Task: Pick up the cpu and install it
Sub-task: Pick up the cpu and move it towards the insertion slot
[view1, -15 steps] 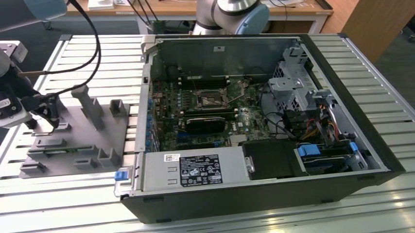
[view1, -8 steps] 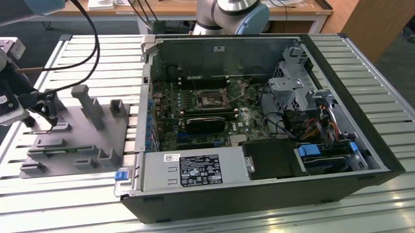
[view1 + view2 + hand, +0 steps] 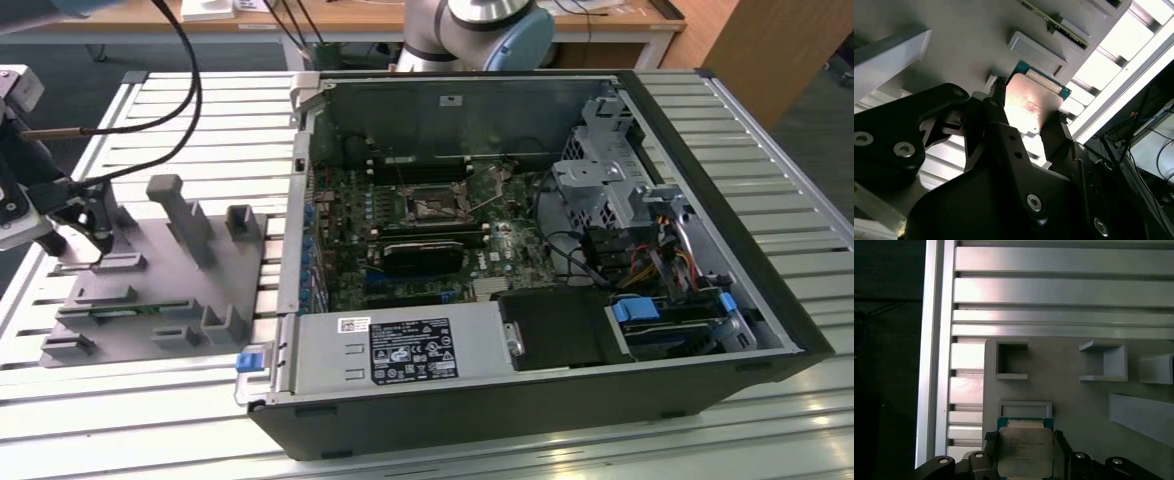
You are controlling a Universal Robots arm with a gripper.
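Squarely clenched by two opposite edges in the hand (image 3: 1030,105), the cpu (image 3: 1025,452) lies flat, silver top up, over the grey tray (image 3: 1079,410), with the bench (image 3: 1054,290) beyond.

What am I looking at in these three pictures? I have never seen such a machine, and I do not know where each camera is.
A robot arm works beside an open computer case on a metal table. The exterior view looks from off the arm; both wrist views come from cameras riding on the arm. At the exterior view's left lies a grey tray of part holders. The end effector, the arm's grasping part, is closed on the cpu, a small silver chip.
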